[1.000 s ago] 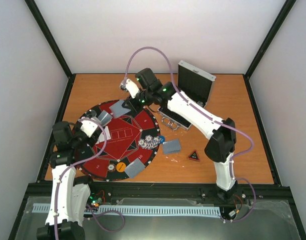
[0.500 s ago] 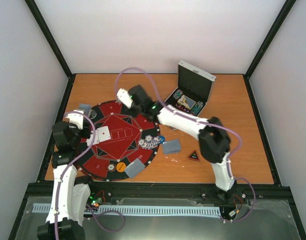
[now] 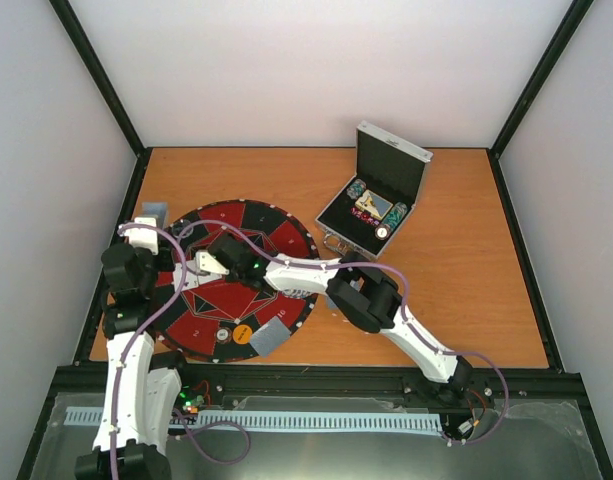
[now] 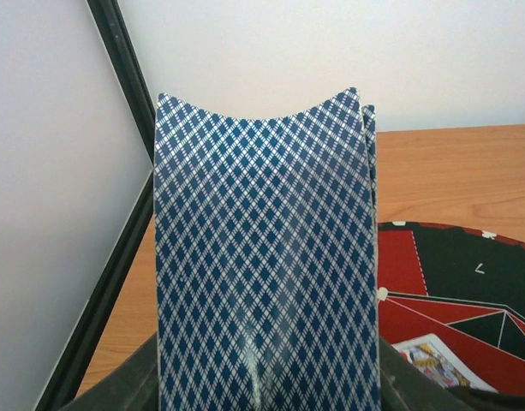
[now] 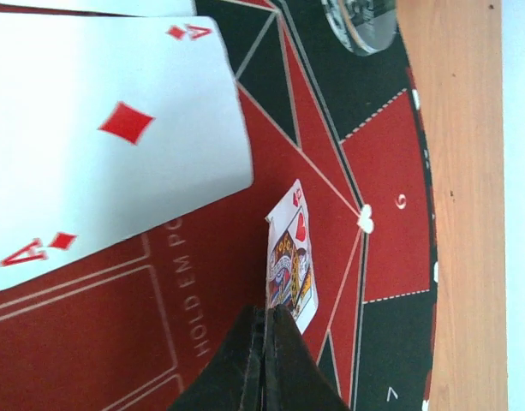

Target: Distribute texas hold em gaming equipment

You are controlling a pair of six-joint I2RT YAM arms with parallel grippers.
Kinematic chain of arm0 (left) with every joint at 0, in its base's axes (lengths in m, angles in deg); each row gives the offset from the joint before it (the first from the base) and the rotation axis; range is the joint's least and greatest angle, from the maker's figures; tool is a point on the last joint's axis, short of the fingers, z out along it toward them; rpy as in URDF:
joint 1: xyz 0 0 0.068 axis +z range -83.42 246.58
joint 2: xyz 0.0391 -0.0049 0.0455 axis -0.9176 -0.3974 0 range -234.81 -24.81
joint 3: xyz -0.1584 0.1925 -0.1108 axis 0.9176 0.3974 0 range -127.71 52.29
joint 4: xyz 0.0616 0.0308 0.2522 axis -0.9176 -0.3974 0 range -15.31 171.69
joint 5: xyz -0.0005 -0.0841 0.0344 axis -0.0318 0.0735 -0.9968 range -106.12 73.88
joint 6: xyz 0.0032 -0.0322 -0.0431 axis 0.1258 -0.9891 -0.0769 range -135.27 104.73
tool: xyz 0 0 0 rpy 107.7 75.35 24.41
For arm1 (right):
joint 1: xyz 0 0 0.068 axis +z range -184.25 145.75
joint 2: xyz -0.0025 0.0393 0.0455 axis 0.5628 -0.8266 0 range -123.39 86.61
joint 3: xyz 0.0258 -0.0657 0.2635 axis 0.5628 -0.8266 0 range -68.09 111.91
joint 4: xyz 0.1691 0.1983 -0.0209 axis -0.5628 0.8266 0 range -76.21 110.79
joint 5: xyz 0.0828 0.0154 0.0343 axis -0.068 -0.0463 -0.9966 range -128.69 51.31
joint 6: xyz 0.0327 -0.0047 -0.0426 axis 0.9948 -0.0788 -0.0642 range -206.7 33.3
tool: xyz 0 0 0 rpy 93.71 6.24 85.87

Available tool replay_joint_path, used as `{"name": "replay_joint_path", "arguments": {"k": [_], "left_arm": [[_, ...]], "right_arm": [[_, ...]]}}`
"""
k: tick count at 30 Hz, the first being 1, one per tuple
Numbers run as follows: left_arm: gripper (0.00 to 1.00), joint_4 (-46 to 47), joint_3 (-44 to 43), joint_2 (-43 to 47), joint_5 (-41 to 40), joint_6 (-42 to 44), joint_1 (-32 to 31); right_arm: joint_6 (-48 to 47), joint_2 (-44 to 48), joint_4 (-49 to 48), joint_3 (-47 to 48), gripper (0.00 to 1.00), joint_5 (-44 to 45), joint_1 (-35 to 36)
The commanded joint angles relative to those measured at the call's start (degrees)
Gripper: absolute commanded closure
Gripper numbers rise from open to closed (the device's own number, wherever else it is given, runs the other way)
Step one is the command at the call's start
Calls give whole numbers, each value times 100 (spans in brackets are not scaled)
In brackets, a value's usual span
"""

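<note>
Playing cards (image 3: 269, 338) are partly dealt, one grey-backed pile on the mat's near rim; notes run big to small. Round red-and-black mat (image 3: 286, 235) covers the table's left half. Silver case (image 3: 391, 170) stands open near the mat's back-right edge, poker chips (image 3: 371, 200) in its tray. Right arm lies stretched across the mat; right gripper (image 5: 266, 330) is pinched fully closed with a heart court card between the jaws, tips low over the red felt. Left gripper (image 3: 149, 220) sits at the mat's far-left edge, held partly open by the deck (image 4: 262, 257), which stands upright and bows under the pinch. Ace of diamonds (image 5: 116, 137) shows face-up over the mat's centre panel. Clear disc (image 5: 365, 21) rests on a black rim segment. Judgement: cards are light, thin, springy and slick against each other; a clamped stack may fan or slip, and a flat single is hard to lift off felt. Best taken by a short edge, or slid to overhang first.
</note>
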Motion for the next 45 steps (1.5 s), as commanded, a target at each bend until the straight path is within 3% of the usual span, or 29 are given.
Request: {"name": "replay_joint_path", "arguments": {"k": [1,13,40,41,45], "left_arm": [[63,380,-1,105,-127,24,34],[63,432,37,110,-63,56,30],[63,441,55,96,-5,79,30],[63,442,55,96,-6,79,30],[63,449,74,100,-2,88,35]], "right_arm": [[-122,112,243,-213,97,45,129],[623,1,1287,13,97,-516,184],[630,-204,1435,303,97,-629,311],[630,-204,1451,302,96,-606,312],[653,-159,1546,312,76,-641,319]]}}
